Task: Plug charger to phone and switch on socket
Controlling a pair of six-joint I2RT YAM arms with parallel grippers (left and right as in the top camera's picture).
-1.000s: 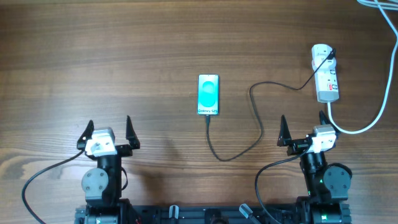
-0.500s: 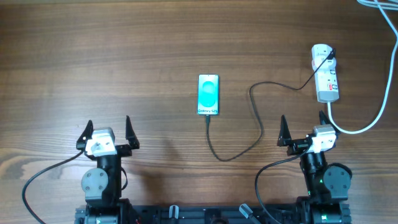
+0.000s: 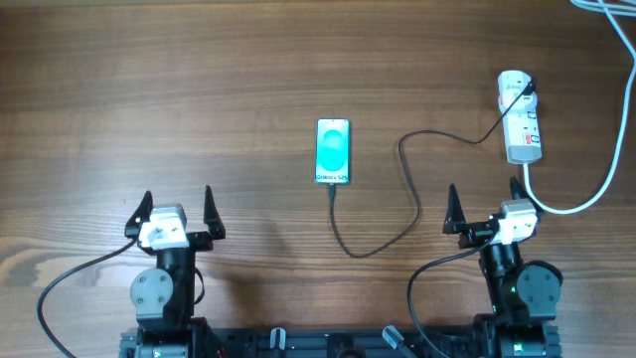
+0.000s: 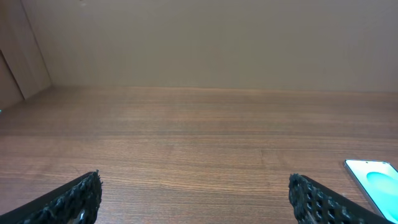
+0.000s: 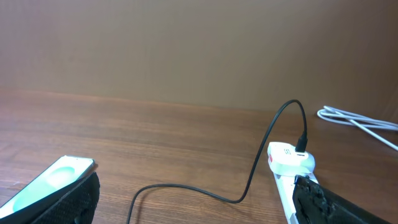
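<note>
On table (image 3: 199,80): 1 phone (image 3: 333,151) | 1 charger (image 3: 400,147) | 1 socket (image 3: 521,117)

On the table (image 3: 199,80) the phone (image 3: 333,151) lies central, the socket (image 3: 520,117) far right, the charger (image 3: 410,181) between.

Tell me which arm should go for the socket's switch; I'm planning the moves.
Right. The socket lies just ahead of the right claw, on the same side; the left claw sits far off, beyond the phone. Both claws stand open, empty.
</note>
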